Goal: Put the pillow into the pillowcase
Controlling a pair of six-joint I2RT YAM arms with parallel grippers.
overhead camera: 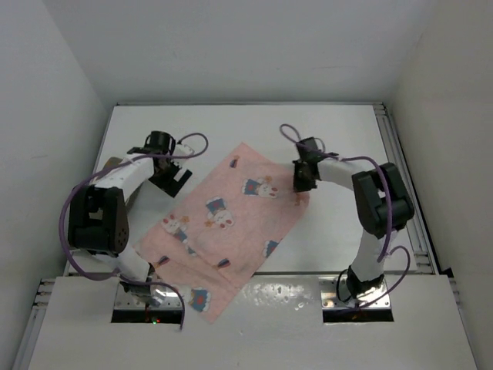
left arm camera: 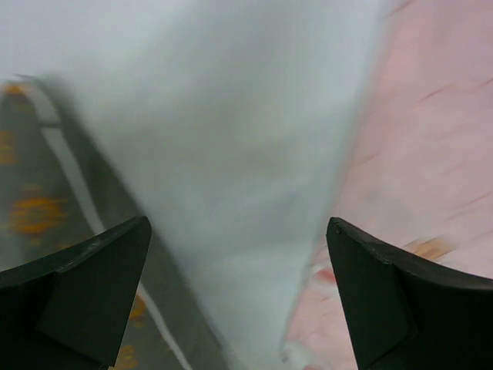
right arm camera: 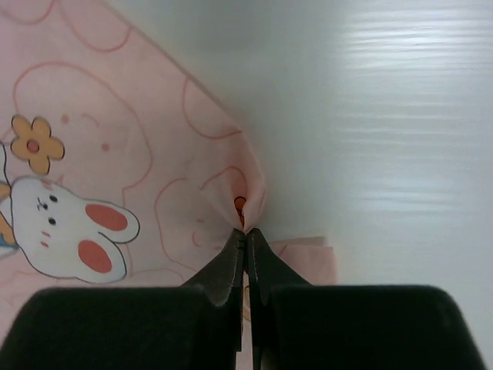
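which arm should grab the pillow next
Left. The left fingers are open and empty, right beside the pillow. The right fingers are shut on the pillowcase edge, on its far side from the pillow.

The white table (overhead camera: 339,131) carries the pink pillowcase (overhead camera: 231,223) spread diagonally and the brown pillow (left arm camera: 35,216) beside it.

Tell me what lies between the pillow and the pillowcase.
A bare strip of white table separates the pillow from the pillowcase; the left wrist view shows it.
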